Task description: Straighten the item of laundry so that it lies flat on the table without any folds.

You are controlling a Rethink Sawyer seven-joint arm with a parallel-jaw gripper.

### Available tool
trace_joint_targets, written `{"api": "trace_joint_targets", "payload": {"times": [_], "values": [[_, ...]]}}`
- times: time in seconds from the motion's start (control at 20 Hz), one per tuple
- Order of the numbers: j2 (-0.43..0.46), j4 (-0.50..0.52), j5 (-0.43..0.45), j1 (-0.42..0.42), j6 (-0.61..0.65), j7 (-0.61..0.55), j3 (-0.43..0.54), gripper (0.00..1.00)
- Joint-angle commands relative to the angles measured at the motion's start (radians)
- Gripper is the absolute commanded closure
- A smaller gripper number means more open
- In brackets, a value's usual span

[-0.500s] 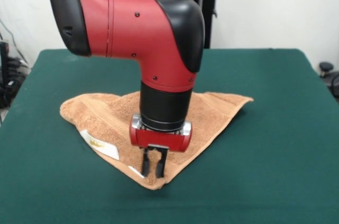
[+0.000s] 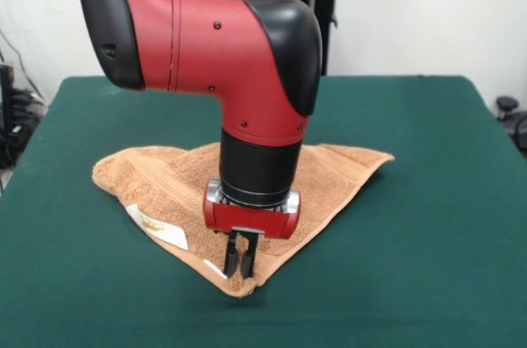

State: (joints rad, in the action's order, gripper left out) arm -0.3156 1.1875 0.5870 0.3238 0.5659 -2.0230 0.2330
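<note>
Towel (image 2: 169,179) lies folded on table (image 2: 428,200) — its near corner pinched between the narrowed tool (image 2: 240,267).

Front camera faces the robot across the table (image 2: 428,200) (close, slightly raised).

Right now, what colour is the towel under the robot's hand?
Orange-tan. The towel shows best in the front view, folded into a triangle on the dark green table.

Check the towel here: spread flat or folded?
Folded. The towel lies as a triangle, doubled over, its white tag on the left edge and the gripper at the near corner.
</note>
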Motion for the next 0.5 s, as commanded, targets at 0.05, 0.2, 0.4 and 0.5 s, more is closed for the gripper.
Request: {"api": "trace_joint_targets", "payload": {"times": [0.05, 0.2, 0.4, 0.5], "values": [[0.141, 0.029, 0.029, -0.019, 0.010, 0.052, 0.026, 1.00], [0.144, 0.051, 0.011, 0.012, 0.007, 0.096, 0.069, 1.00], [0.147, 0.105, 0.042, 0.042, -0.237, 0.041, 0.120, 1.00], [0.127, 0.095, 0.072, -0.030, -0.379, -0.109, 0.036, 1.00]]}}
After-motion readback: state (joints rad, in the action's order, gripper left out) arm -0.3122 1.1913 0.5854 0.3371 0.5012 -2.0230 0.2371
